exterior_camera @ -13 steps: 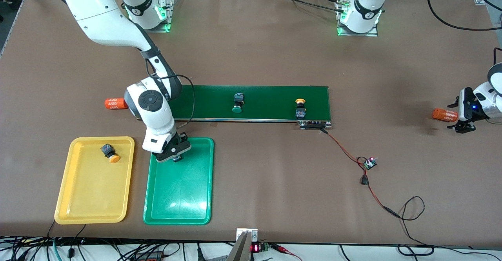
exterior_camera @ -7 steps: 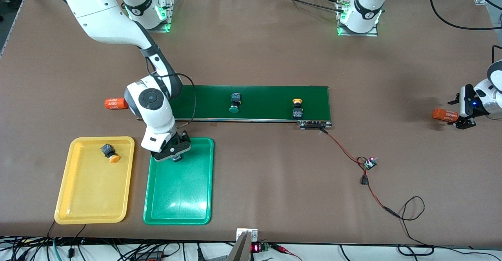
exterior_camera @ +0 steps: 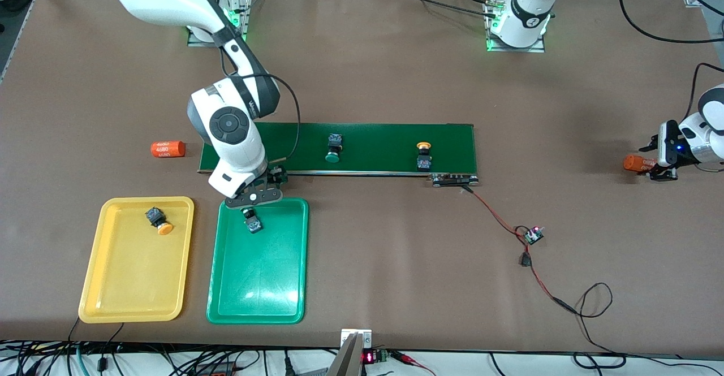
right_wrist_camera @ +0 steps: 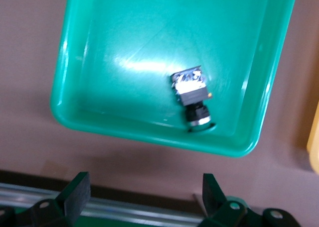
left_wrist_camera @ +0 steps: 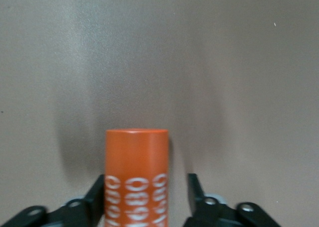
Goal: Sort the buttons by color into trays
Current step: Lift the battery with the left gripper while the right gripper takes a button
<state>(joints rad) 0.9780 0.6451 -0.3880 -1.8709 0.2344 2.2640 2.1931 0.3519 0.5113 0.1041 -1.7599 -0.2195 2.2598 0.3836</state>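
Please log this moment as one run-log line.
right hand: open, over green plastic tray | green-capped button: in tray | left hand: around orange cylinder

A long dark-green conveyor belt is laid across the table's middle. Two orange cylinders w/ white print are seen — one near the right arm's end, one near the left arm's. A small circuit board on red-black wiring is set nearer the camera.

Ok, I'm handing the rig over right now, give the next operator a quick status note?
Right gripper: open, empty, over the green tray's edge nearest the conveyor.
Left gripper: around an orange cylinder at its own end of the table; grip not confirmed.
Done: one green button lies in the green tray, one yellow button in the yellow tray.
Left: second green button and second yellow button, both on the conveyor.
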